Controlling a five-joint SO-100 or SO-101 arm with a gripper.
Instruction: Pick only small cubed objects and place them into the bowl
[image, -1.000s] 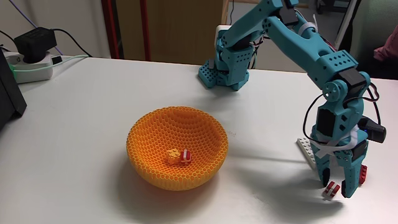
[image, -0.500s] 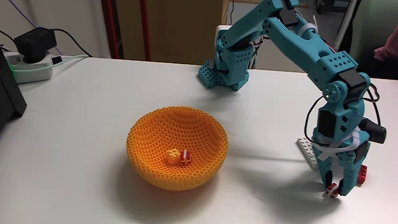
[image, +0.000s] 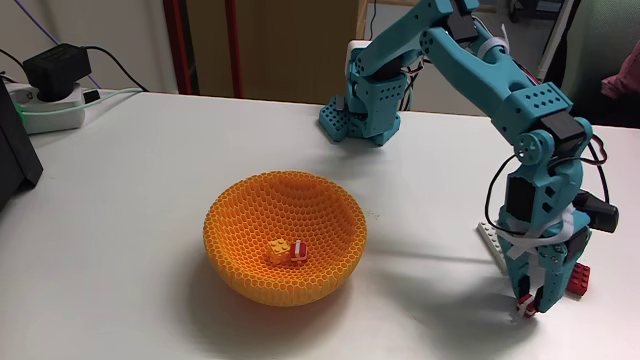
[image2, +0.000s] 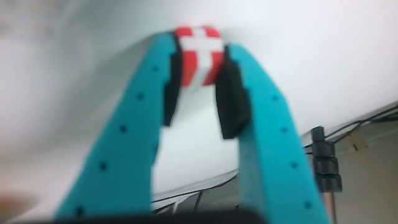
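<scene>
My teal gripper (image: 526, 304) hangs low over the table at the right in the fixed view, shut on a small red-and-white striped cube (image: 522, 303). The wrist view shows that cube (image2: 199, 55) pinched between the black pads (image2: 231, 93) of the gripper (image2: 199, 65), close to the white tabletop. The large orange honeycomb bowl (image: 250, 275) stands at the table's middle, well to the left of the gripper. Inside it lie a yellow-orange cube (image: 276, 250) and another red-and-white cube (image: 297, 250).
A flat white studded plate (image: 491, 240) lies just behind the gripper, and a red brick (image: 578, 283) to its right. The arm's base (image: 360, 112) stands at the back. A power strip with plugs (image: 50, 100) sits far left. A person's sleeve (image: 625, 75) shows at the right edge.
The gripper's fingers have come together on the red-and-white cube, and the gripper has shifted slightly left with it. The bowl and its two cubes have not moved.
</scene>
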